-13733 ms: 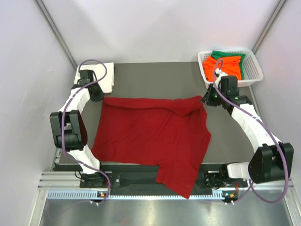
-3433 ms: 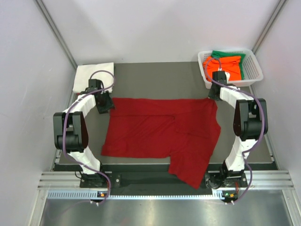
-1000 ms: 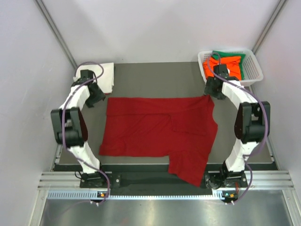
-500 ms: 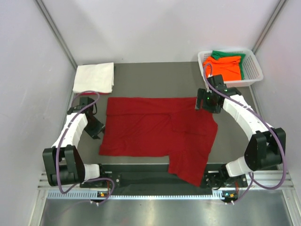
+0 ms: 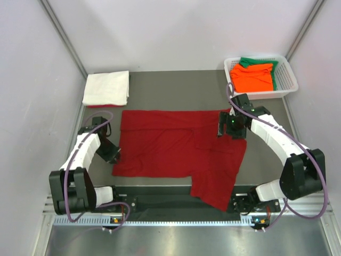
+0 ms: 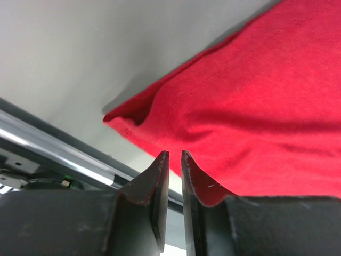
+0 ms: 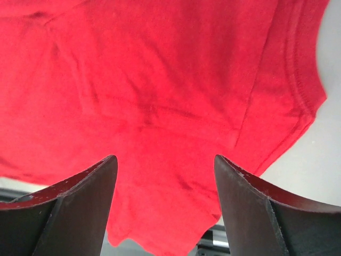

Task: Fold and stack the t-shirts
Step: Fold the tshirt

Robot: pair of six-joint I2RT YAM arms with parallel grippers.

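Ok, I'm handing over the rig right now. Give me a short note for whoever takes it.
Left tool: nearly closed by the near-left corner of the dark red shirt; whether it pinches cloth is unclear.
Right tool: open above the shirt's far-right part, holding nothing.
Done: white shirt lies folded at far left; the dark red shirt is spread out.
Left: fold and stack it, then the orange shirt and green shirt in the basket.

Left tool [image 6: 173, 153] seemingly near-closed — right tool [image 7: 164, 158] spread.
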